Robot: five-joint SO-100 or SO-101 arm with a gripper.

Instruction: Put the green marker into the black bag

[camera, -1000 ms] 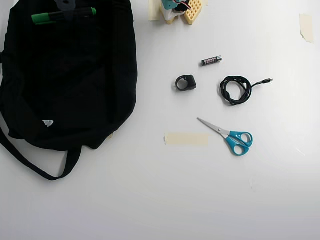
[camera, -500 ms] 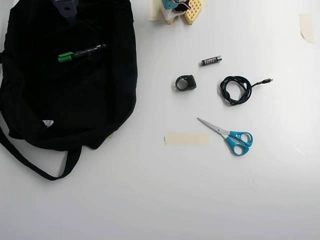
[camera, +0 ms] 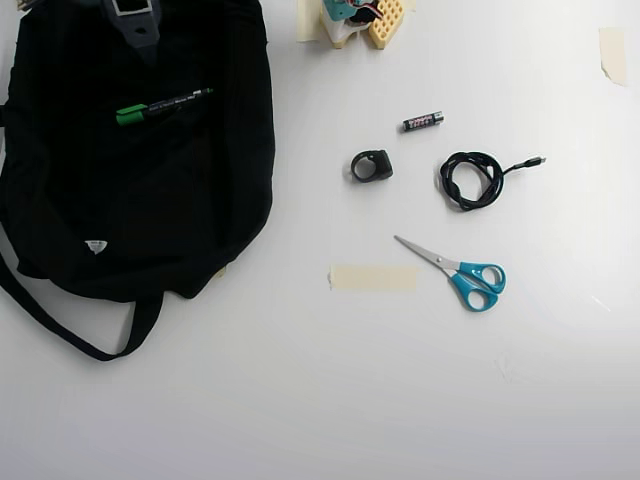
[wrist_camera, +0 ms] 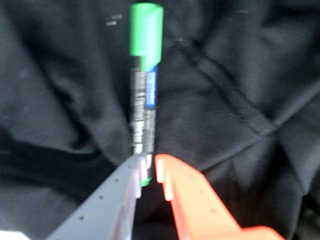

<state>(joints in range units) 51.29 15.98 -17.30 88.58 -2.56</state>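
Observation:
The green marker [camera: 160,105] lies loose on the black bag [camera: 110,200] in the overhead view, green cap to the left, on the bag's upper half. My gripper [camera: 132,12] shows only partly at the top edge, above the bag and apart from the marker. In the wrist view the marker [wrist_camera: 145,95] rests on the creased black fabric [wrist_camera: 240,100], cap pointing up. Its lower end shows through the narrow gap of my gripper [wrist_camera: 148,169], between the grey finger [wrist_camera: 125,190] and the orange finger [wrist_camera: 185,195]. The fingers stand slightly apart and hold nothing.
To the right of the bag on the white table lie a black battery [camera: 423,121], a small black ring-shaped part [camera: 371,165], a coiled black cable [camera: 475,180], blue-handled scissors [camera: 460,272] and a strip of tape [camera: 372,278]. The arm's base [camera: 360,20] stands at the top.
The marker left the gripper at the bag's top edge and dropped onto the bag, where it now lies still. The gripper has moved a little further into view from the top edge.

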